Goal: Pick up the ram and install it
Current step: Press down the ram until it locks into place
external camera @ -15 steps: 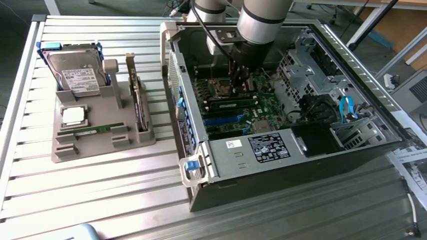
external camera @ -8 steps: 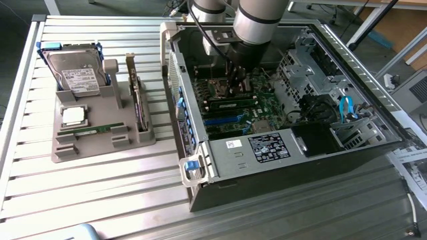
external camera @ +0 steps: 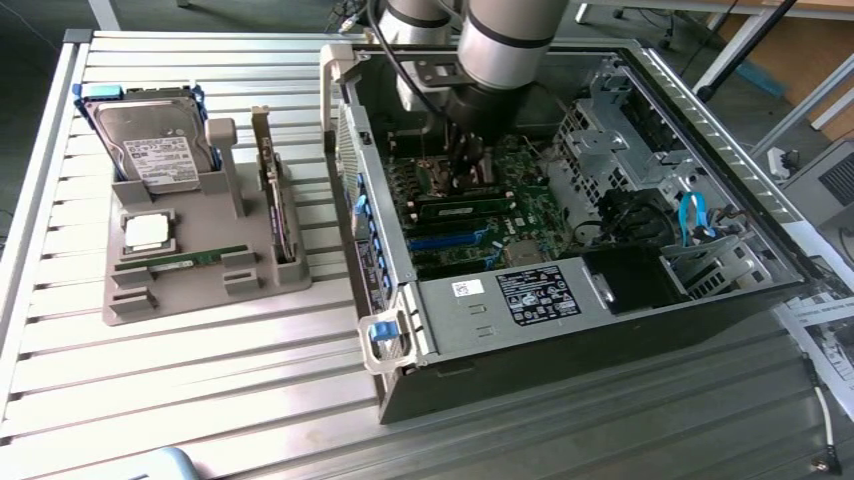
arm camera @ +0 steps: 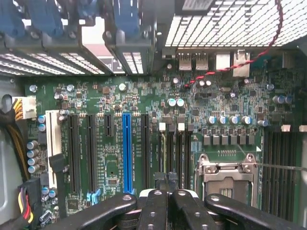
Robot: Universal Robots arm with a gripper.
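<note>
My gripper (external camera: 469,168) reaches down into the open computer case (external camera: 534,300), over the memory slots of the green motherboard (arm camera: 120,96). In the wrist view its dark fingers (arm camera: 154,201) are pressed together, shut, with the gripper (arm camera: 167,186) right above one end of the slots. A thin ram (arm camera: 163,153) stands edge-on in a slot there. In the exterior view the ram (external camera: 461,207) is a long dark strip with a green edge below the fingers. I cannot tell whether the fingertips touch it. A second green stick (external camera: 187,260) lies in the grey holder (external camera: 200,295).
The grey holder on the exterior view's left also carries a hard drive (external camera: 154,145), a square silver processor (external camera: 147,232) and an upright card (external camera: 276,200). Beside the memory slots sit the empty processor socket (arm camera: 228,170) and a blue expansion slot (arm camera: 126,148). Case walls surround the arm.
</note>
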